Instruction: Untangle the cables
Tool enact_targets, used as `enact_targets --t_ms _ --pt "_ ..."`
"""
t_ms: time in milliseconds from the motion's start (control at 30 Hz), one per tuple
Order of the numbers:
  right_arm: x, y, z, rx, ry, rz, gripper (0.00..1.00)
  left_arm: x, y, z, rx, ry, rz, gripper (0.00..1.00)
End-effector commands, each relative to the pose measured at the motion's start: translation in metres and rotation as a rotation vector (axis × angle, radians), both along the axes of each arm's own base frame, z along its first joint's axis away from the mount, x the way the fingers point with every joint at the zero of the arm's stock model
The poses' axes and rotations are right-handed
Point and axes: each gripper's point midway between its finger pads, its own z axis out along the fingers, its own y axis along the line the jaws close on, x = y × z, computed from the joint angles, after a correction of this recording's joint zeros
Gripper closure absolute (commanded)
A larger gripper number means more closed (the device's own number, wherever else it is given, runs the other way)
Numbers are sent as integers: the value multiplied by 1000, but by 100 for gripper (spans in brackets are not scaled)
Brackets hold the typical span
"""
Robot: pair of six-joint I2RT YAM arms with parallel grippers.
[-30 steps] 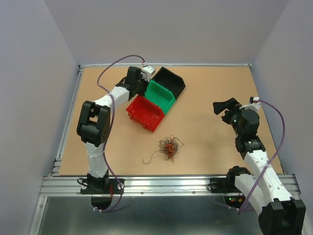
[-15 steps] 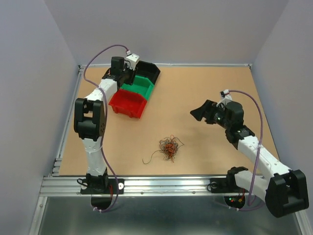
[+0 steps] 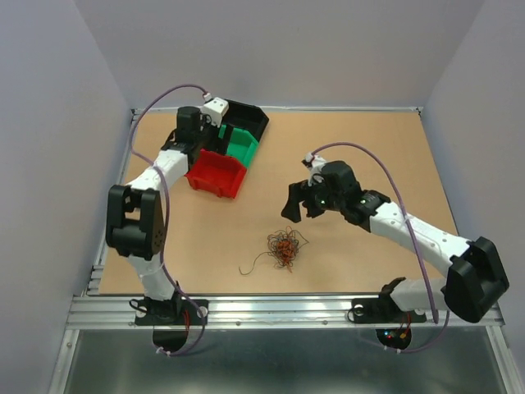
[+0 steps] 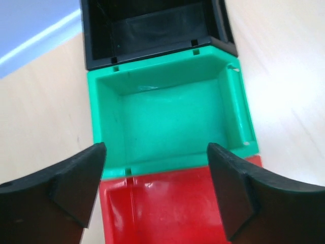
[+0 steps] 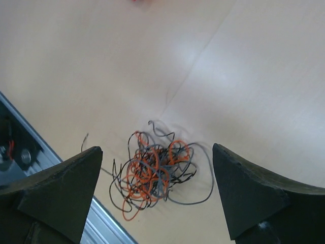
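Note:
The cables lie as a small tangled clump of orange, black and grey strands on the brown table, with one loose end trailing to the left. In the right wrist view the cables sit between and below my right gripper, which is open and holds nothing. Seen from above, the right gripper hangs just up and to the right of the clump. My left gripper is over the bins, open and empty. In its wrist view the left gripper straddles the seam between the green and red bins.
Three bins stand in a row at the back left: black bin, green bin, red bin, all empty in the left wrist view: green bin, red bin. A metal rail borders the near table edge.
The left gripper has opened wide after shifting the three bins to the left. The right arm has swung left and forward, from the right side to just above the clump.

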Motion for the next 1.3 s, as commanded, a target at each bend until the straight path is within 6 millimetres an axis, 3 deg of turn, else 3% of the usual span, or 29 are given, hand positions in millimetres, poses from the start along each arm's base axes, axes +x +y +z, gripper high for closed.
enact_targets --t_ms 0,67,133,167,200,233,267,333,433,567,700,733,800,833,867,900,1000,1033,1067,1100,1133,1167,1200,1267 --pt "-33 22 -9 -183 6 167 5 -23 5 97 -160 -321 51 1" --pt "-43 27 -28 -242 54 203 5 -37 4 114 -198 -369 45 1" --pt "-53 32 -40 -297 79 239 6 -48 -2 118 -237 -367 8 1" --pt "-56 36 -52 -335 95 259 10 -57 -7 112 -247 -362 -24 2" --pt "-61 36 -62 -365 117 276 12 -61 -13 130 -267 -408 -66 3" --pt "-64 38 -68 -388 134 290 17 -77 -17 126 -280 -416 -105 3" --pt "-70 40 -82 -423 167 314 30 -88 -27 129 -295 -433 -167 3" --pt "-71 41 -91 -452 186 320 43 -99 -32 130 -286 -466 -185 3" --pt "-62 44 -95 -475 180 294 81 -119 -49 140 -286 -499 -247 3" --pt "-44 53 -80 -433 109 237 100 -138 -63 147 -289 -533 -301 3" --pt "-18 49 -59 -406 -11 103 99 -167 -92 148 -283 -572 -396 3" --pt "-10 50 -45 -373 -57 70 99 -175 -97 152 -290 -585 -424 3" --pt "3 35 -39 -383 -110 -29 99 -186 -107 154 -308 -588 -467 3" --pt "11 32 -21 -344 -165 -79 99 -195 -116 153 -330 -576 -503 3" --pt "16 26 -16 -341 -193 -125 99 -199 -119 152 -337 -571 -518 3" --pt "26 12 -13 -339 -232 -219 99 -203 -123 147 -341 -557 -535 2" --pt "34 -5 6 -275 -294 -312 99 -210 -130 139 -345 -541 -564 2" --pt "37 -5 10 -244 -314 -331 99 -209 -132 128 -336 -522 -567 2" --pt "38 -11 8 -246 -322 -363 91 -209 -134 122 -327 -515 -570 2" --pt "39 -14 9 -241 -329 -381 77 -208 -135 117 -320 -509 -571 1" --pt "41 -18 9 -240 -337 -407 38 -205 -139 107 -312 -485 -574 1" --pt "41 -20 8 -236 -341 -423 38 -203 -140 103 -306 -475 -571 1" --pt "42 -22 8 -236 -345 -436 14 -203 -143 100 -305 -465 -581 1" --pt "44 -22 11 -204 -360 -455 8 -201 -148 89 -292 -435 -593 1"
